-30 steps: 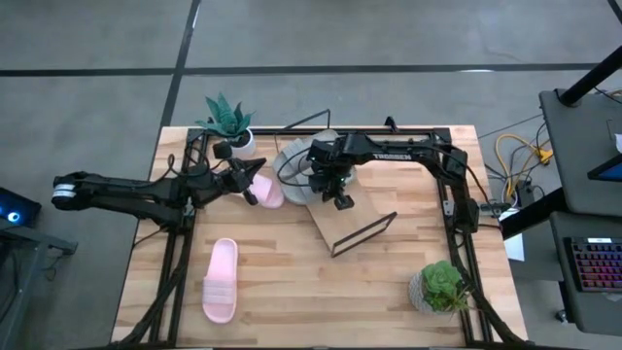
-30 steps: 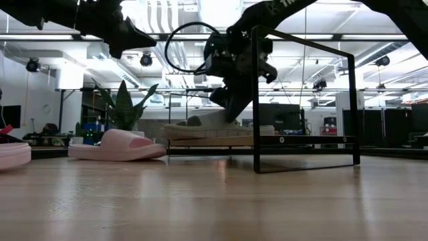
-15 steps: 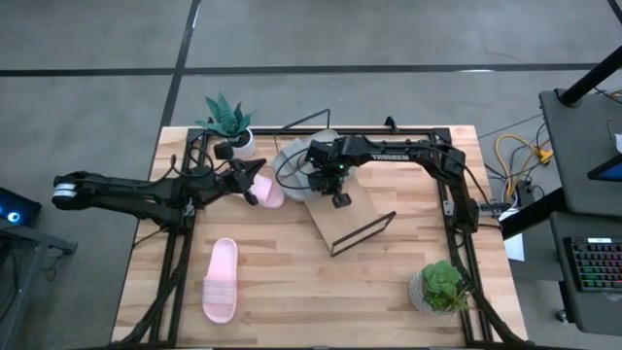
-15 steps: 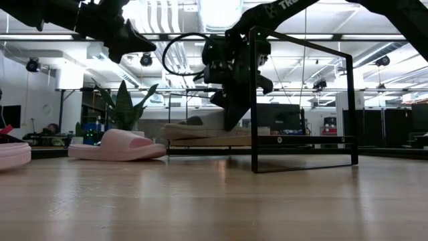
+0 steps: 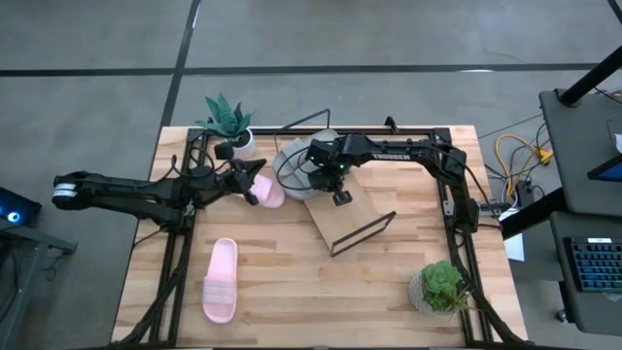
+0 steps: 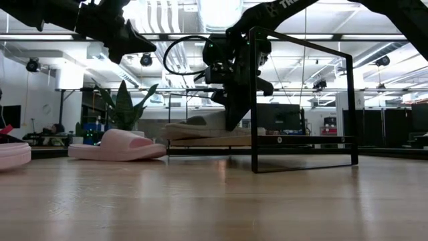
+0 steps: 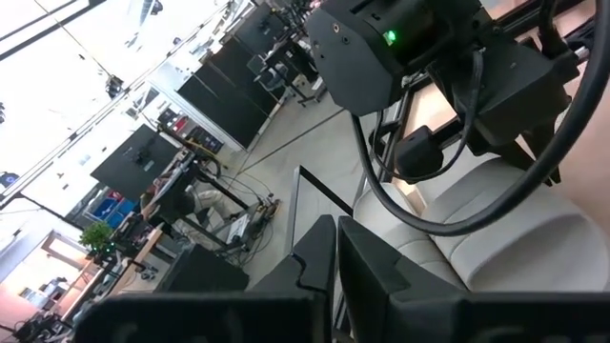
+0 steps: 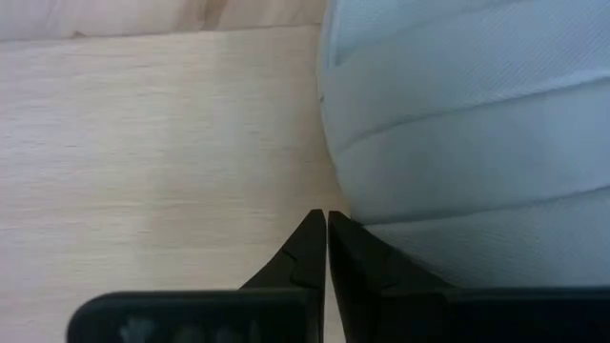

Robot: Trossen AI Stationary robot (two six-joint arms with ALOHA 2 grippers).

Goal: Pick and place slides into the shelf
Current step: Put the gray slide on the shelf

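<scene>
Since 1 s ago the right claw (image 5: 339,197) has pulled back a little toward the rear of the slanted light-wood shelf board (image 5: 342,219) on its thin black wire frame; everything else looks unchanged. Right claw now hangs over the board's upper end, fingers together w/ nothing between them per the right wrist view, tips just beside a pale grey foam slide sandal (image 8: 477,143) that lies on the board. From above, grey slides (image 5: 294,161) sit at the board's rear-left end, partly hidden under the right arm; can't tell if one or two there. Left claw (image 5: 255,185) hovers above a pale pink foam slide sandal (image 5: 271,192) lying on the plank surface (image 5: 292,292) just left of the shelf; left wrist view shows its fingers (image 7: 315,262) close together, empty, pointing toward the right arm and the grey slide (image 7: 505,238). Low view: that pink slide (image 6: 117,144) rests flat on the surface, left claw (image 6: 130,43) well above it, not touching. Second pale pink slide (image 5: 222,280) lies alone near the front-left, well apart from the shelf. Spiky green potted plant (image 5: 227,121) at rear-left corner, leafy green potted plant (image 5: 442,285) at front-right.
</scene>
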